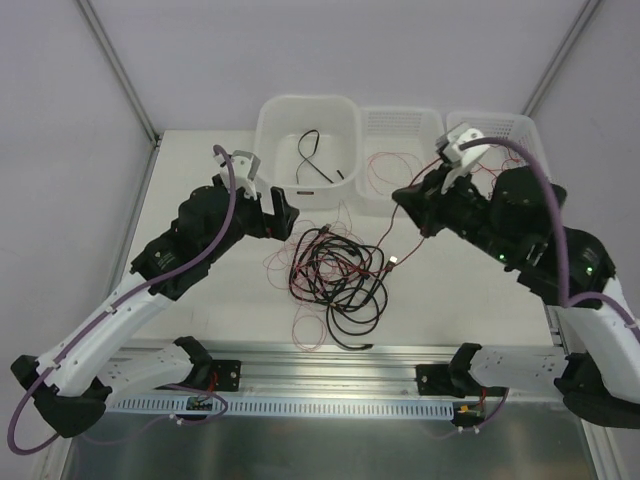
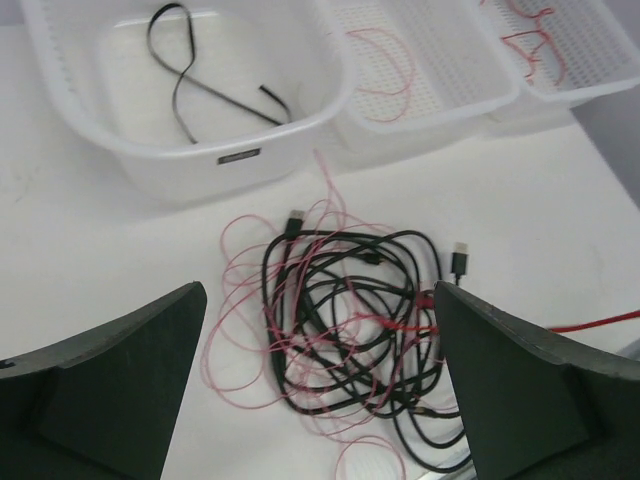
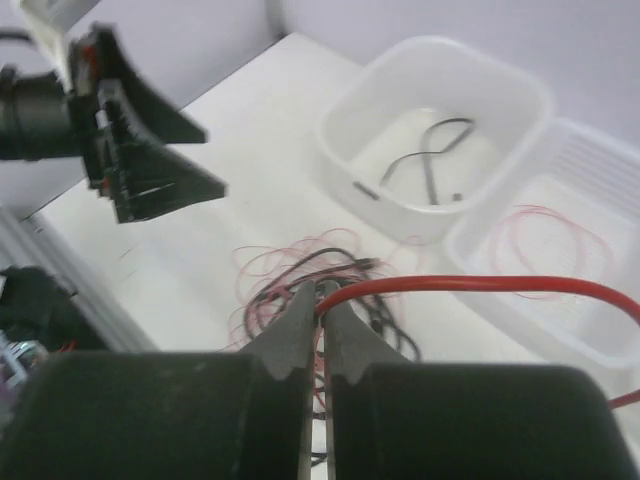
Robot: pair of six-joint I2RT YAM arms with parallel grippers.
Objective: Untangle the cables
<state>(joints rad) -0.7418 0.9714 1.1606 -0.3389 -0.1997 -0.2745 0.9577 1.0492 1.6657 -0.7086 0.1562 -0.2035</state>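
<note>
The cables (image 1: pixel 335 275) lie in a knot of black cables and thin red wires on the white table, mid-front. My left gripper (image 1: pixel 288 220) hovers open just left of the knot. In its wrist view the cables (image 2: pixel 350 330) lie below and between the wide-apart fingers of the left gripper (image 2: pixel 318 288), with nothing held. My right gripper (image 1: pixel 399 194) is up to the right of the knot. It (image 3: pixel 321 290) is shut on a red wire (image 3: pixel 480 285) that runs off to the right. That wire (image 2: pixel 590 322) hangs slack from the knot.
A white tub (image 1: pixel 270 140) at the back holds one loose black cable (image 1: pixel 315 160). Beside it stand two perforated baskets, the middle one (image 1: pixel 400 118) with red wire (image 1: pixel 385 165) and the right one (image 1: pixel 505 125) partly behind my right arm. A metal rail (image 1: pixel 330 375) runs along the near edge.
</note>
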